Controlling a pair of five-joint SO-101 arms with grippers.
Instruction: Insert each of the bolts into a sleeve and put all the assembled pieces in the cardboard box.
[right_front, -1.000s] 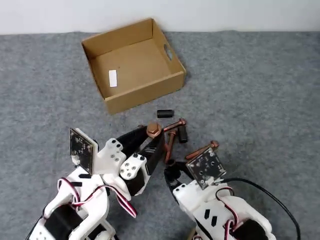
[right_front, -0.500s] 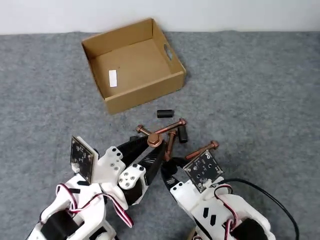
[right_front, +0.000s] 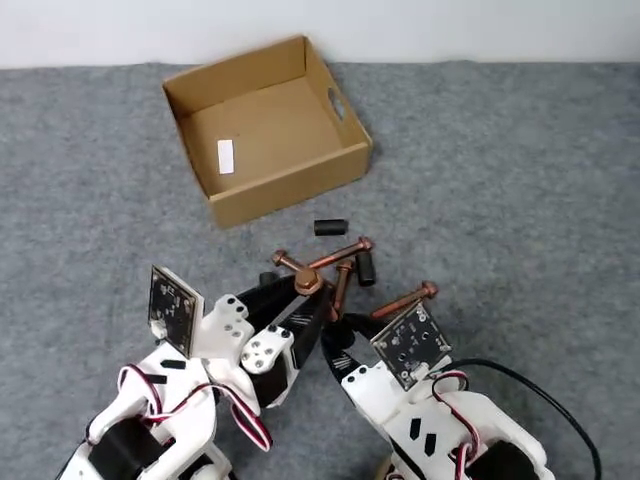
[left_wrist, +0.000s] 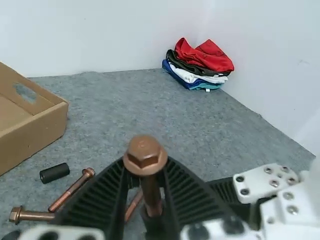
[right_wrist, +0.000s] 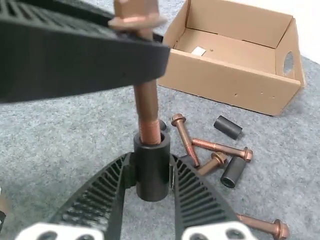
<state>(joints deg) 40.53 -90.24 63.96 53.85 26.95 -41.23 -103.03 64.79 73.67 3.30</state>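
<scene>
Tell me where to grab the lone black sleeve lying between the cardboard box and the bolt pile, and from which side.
Grip the lone sleeve across its round body at mid-length, coming straight down from above. It lies on its side on the carpet, apart from the bolts and the box, so both long flanks are free to clamp. Its open ends face sideways and offer little hold.
</scene>
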